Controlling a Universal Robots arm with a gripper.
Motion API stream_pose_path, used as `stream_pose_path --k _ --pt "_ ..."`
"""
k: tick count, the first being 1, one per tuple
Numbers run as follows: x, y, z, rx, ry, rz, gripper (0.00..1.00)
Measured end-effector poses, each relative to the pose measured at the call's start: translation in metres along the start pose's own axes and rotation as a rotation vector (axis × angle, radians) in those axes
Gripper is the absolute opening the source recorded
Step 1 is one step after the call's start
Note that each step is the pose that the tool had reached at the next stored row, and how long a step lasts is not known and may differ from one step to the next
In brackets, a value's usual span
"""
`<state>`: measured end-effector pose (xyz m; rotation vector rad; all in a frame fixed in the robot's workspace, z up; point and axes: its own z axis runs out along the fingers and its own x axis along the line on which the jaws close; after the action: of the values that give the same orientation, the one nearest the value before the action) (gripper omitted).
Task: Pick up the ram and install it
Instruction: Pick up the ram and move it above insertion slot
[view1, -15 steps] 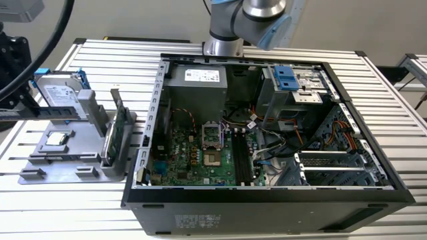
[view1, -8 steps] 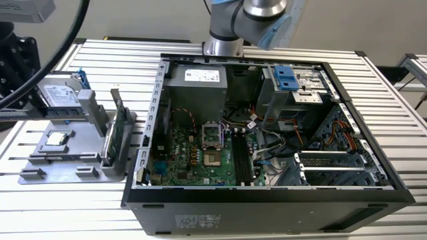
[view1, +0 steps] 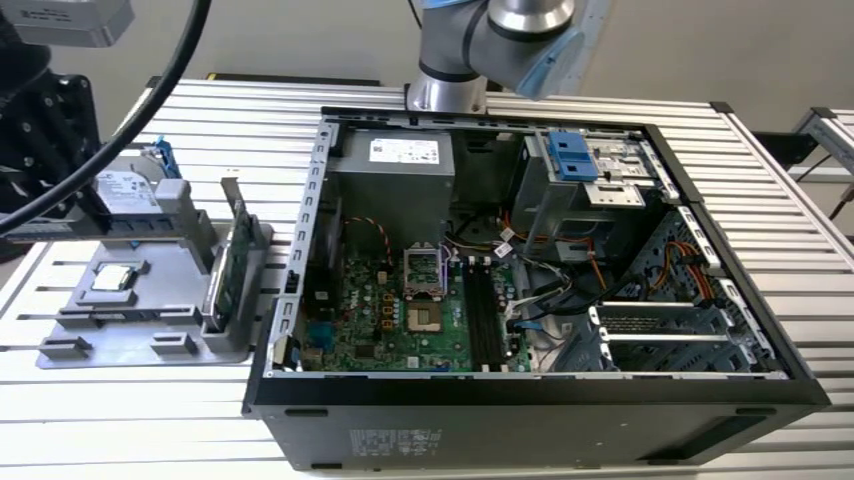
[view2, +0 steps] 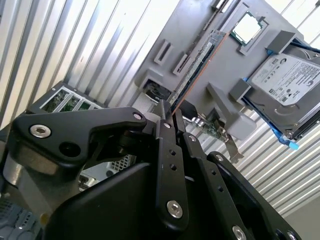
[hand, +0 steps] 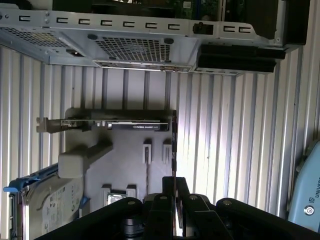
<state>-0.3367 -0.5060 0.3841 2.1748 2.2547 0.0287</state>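
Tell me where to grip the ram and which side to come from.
Grip the ram at mid-length across its two flat faces, coming down from above. In the second wrist view it stands on its long edge on the grey tray, so its top edge is likely the free part. Stay clear of the end beside the taller green card.

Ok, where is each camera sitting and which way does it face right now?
Exterior view: high, off the arm, looking down into the computer case and grey tray; arm shows.
First wrist view: on the arm, facing the tray past the gripper.
Second wrist view: likewise, from another angle.
Both wrist views share gripper, ram, tray.
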Motion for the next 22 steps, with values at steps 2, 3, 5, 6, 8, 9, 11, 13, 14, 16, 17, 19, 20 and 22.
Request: stream_pose_path --k 2,3,5,6,8,9,11,13,14,16,17,19,20,22 --pt "-0.0001 0.0032 0.0000 0.0002 -0.0001 0.000 0.00" --pt "-0.0002 0.0047 0.0001 0.0002 -0.0001 0.000 0.00" --pt "-0.0003 0.0077 0.0001 0.0004 -0.0001 0.000 0.00" --pt "-0.0003 0.0092 0.0001 0.0005 -0.0001 0.000 0.00" --pt "-0.0004 0.0122 0.0002 0.0006 -0.0001 0.000 0.00" --pt "-0.0005 0.0136 0.0002 0.0007 -0.0001 0.000 0.00" --pt "-0.0006 0.0167 0.0003 0.0007 0.0000 0.000 0.00" --pt "-0.0007 0.0196 0.0004 0.0008 0.0000 0.000 0.00" --pt "-0.0008 0.0210 0.0004 0.0009 0.0000 0.000 0.00" --pt "-0.0009 0.0239 0.0004 0.0010 0.0000 0.000 0.00" --pt "-0.0009 0.0255 0.0005 0.0010 0.0000 0.000 0.00" --pt "-0.0010 0.0283 0.0005 0.0011 0.0000 0.000 0.00" --pt "-0.0011 0.0298 0.0005 0.0013 -0.0001 0.000 0.00" --pt "-0.0012 0.0327 0.0006 0.0012 0.0001 0.000 0.00"
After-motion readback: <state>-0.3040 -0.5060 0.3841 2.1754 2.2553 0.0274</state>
